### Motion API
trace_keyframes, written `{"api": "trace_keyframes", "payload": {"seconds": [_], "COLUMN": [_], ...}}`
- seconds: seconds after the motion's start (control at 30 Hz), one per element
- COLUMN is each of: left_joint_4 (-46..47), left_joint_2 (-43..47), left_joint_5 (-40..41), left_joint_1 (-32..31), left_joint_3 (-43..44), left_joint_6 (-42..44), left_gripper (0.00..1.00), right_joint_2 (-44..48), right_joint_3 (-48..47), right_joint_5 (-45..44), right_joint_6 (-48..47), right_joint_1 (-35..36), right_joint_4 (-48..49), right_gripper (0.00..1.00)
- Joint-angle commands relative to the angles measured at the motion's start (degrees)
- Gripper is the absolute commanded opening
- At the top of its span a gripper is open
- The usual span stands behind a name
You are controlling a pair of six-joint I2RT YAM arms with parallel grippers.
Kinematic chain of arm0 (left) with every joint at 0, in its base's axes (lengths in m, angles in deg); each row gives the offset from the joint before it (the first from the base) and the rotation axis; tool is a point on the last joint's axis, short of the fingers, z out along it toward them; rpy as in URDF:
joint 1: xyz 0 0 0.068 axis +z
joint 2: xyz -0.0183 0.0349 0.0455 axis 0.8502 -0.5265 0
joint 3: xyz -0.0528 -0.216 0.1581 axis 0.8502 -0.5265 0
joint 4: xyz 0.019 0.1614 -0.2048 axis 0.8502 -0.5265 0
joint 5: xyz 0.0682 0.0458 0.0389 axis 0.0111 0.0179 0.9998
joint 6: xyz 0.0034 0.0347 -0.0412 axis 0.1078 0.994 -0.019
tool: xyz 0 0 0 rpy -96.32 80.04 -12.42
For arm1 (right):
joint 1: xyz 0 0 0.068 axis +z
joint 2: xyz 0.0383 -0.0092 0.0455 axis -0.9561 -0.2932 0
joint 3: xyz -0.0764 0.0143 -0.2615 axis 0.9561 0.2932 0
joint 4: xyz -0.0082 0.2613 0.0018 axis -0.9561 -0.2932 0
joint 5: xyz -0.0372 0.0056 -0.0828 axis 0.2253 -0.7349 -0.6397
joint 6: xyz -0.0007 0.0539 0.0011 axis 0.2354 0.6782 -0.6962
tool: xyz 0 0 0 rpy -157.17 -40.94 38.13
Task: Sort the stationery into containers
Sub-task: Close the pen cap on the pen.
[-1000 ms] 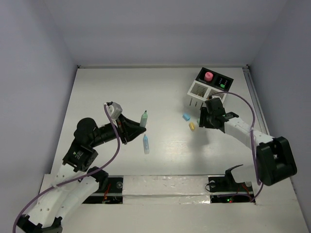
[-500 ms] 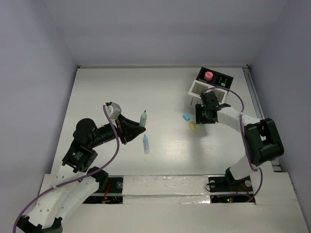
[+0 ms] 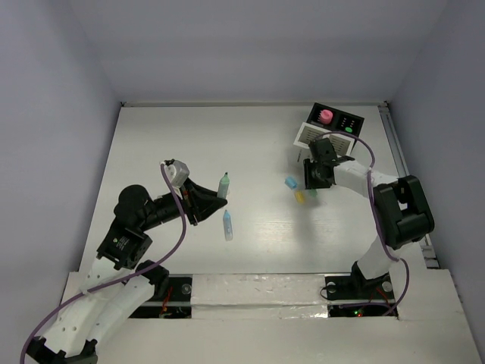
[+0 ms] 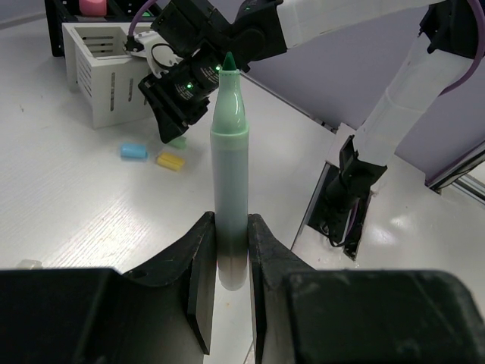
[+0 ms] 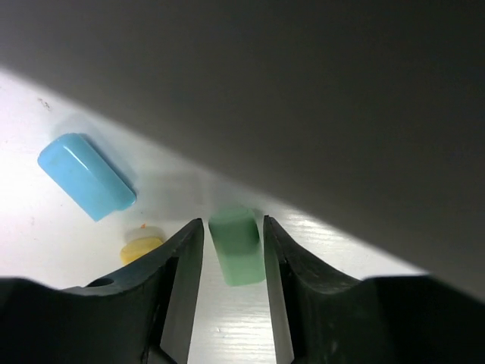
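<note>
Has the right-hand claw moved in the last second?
Yes. The right gripper shifted left along the front of the white slatted box, toward the blue chunk.

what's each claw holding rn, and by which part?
Left claw grips the green pen by its blunt end, opposite the tip. Right claw straddles a small green chunk; a firm grip cannot be told.

The joined containers (image 3: 327, 130) stand at the far right of the desk (image 3: 167, 136), with a short round pink thing and a small green thing in the rear box. Just before them lie the far chunk (image 3: 290, 183), the near chunk (image 3: 298, 196) and, to their right, a third chunk (image 5: 236, 246) between the right fingers (image 5: 178, 296). Left of centre, an upright pen (image 3: 223, 184) stands between the left fingers (image 4: 201, 280), and a lying pen (image 3: 227, 225) rests on the desk just before it.
</note>
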Motion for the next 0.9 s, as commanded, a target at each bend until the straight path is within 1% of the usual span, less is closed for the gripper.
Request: {"api": "trace_keyframes", "payload": {"seconds": [0.0, 0.03, 0.07, 0.13, 0.2, 0.23, 0.27, 0.37, 0.43, 0.47, 0.53, 0.63, 0.73, 0.8, 0.83, 0.87], "left_joint_4": [3.3, 3.3, 3.2, 3.2, 3.0, 2.9, 2.8, 2.6, 2.4, 2.3, 2.1, 2.1, 2.0, 1.9, 1.9, 2.0], "left_joint_2": [0.2, 0.4, 0.5, 0.7, 0.7, 0.7, 0.7, 0.7, 1.0, 1.2, 1.2, 1.4, 1.7, 2.0, 2.1, 2.1], "left_joint_5": [-0.9, -0.8, -0.8, -0.5, -0.3, -0.1, -0.1, 0.3, 0.6, 0.7, 1.0, 1.0, 1.4, 1.5, 1.5, 1.5], "left_joint_1": [0.2, 0.2, 0.2, 0.2, 0.2, 0.2, 0.2, 0.2, 0.2, 0.2, 0.2, 0.2, 0.2, 0.2, 0.2, 0.2], "left_joint_3": [-0.2, -0.3, -0.3, -0.3, -0.2, -0.2, -0.3, -0.3, -0.3, -0.4, -0.4, -0.4, -0.4, -0.3, -0.3, -0.3], "left_joint_6": [0.0, 0.0, 0.0, 0.0, 0.1, 0.1, 0.1, 0.2, 0.2, 0.3, 0.3, 0.3, 0.4, 0.5, 0.5, 0.5], "left_gripper": [0.0, 0.0, 0.0, 0.0, 0.0, 0.0, 0.0, 0.0, 0.0, 0.0, 0.0, 0.0, 0.0, 0.0, 0.0, 0.0], "right_joint_2": [-1.7, -1.6, -1.4, -0.5, -0.2, -0.1, -0.1, -0.5, -1.1, -1.4, -1.5, -1.2, -1.1, -0.7, -0.6, -0.6], "right_joint_3": [-1.7, -1.8, -1.8, -1.8, -1.9, -2.0, -2.1, -2.2, -2.2, -2.2, -1.9, -1.5, -1.0, -0.7, -0.4, -0.2], "right_joint_5": [2.5, 2.2, 2.2, 1.8, 1.5, 1.3, 1.4, 1.6, 1.2, 0.9, 0.0, -0.7, -0.7, -0.7, -0.7, -0.7], "right_joint_6": [0.3, 0.6, 1.0, 1.4, 1.8, 2.0, 2.2, 2.5, 2.8, 3.1, 3.5, 4.1, 4.4, 4.6, 4.7, 4.8], "right_joint_1": [-0.2, -0.2, -0.2, 0.4, 0.9, 0.9, 0.9, 1.4, 1.4, 2.1, 2.1, 2.6, 2.6, 2.6, 2.6, 2.6], "right_joint_4": [-0.5, -0.6, -1.0, -1.3, -2.0, -2.3, -2.8, -3.8, -4.3, -4.7, -4.5, -4.5, -5.1, -5.2, -5.0, -4.6], "right_gripper": [0.42, 0.41, 0.36, 0.35, 0.4, 0.44, 0.51, 0.52, 0.5, 0.46, 0.4, 0.4, 0.47, 0.47, 0.45, 0.36]}}
